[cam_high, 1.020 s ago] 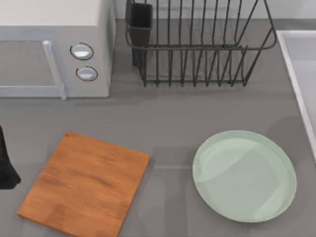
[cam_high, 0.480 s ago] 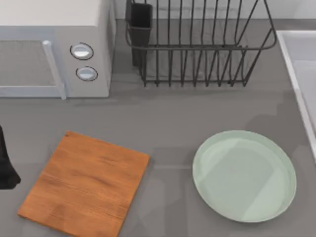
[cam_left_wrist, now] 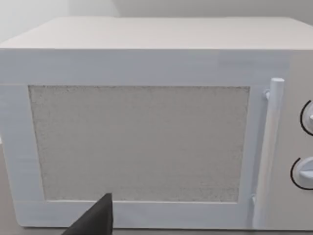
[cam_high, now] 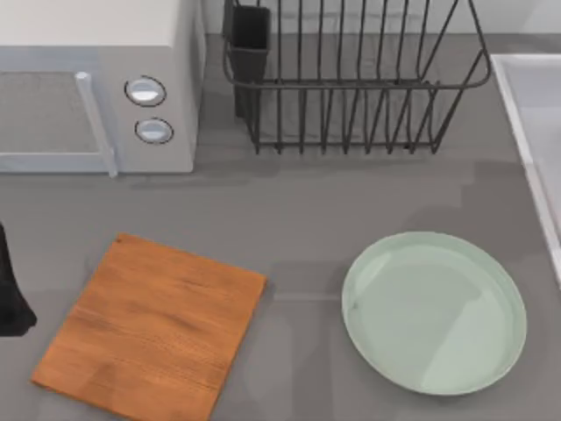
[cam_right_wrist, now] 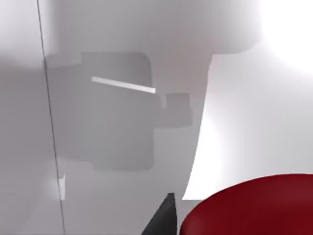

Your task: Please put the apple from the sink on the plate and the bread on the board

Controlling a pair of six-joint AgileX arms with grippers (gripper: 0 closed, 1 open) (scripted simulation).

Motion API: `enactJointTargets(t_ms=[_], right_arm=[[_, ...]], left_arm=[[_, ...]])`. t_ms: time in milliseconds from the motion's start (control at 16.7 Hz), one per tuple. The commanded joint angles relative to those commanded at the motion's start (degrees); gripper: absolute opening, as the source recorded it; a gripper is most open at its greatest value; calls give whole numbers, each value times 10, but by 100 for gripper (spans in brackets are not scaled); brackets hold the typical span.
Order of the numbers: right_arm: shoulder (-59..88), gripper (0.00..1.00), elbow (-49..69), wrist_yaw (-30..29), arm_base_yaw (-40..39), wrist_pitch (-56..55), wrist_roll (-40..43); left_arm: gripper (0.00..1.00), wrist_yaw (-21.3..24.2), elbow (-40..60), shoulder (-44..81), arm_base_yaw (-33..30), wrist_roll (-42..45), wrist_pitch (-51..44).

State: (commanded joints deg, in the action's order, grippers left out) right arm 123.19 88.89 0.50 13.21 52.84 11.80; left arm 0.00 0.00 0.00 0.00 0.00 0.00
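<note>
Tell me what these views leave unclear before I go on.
- Apple: cut off by the right wrist view's edge; any grip is undeterminable.
- Sink: the top view's right edge cuts off its inside.
- Left arm: the top view's left edge crops it.

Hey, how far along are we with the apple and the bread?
Nothing is placed yet: the plate and the board are both bare. In hand: the right wrist view looks into the white sink with the red apple close up. The left arm sits at the table's left edge. Both placements are left.
</note>
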Motion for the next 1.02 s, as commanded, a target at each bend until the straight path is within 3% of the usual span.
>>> enactJointTargets(t_ms=[360,1020], right_arm=[[-50,0,14,-2,-65,23,-65],[-160,0,-34,-5,-324,122,-319]], left_arm=[[100,0,0,0,0,0,0],[100,0,0,0,0,0,0]])
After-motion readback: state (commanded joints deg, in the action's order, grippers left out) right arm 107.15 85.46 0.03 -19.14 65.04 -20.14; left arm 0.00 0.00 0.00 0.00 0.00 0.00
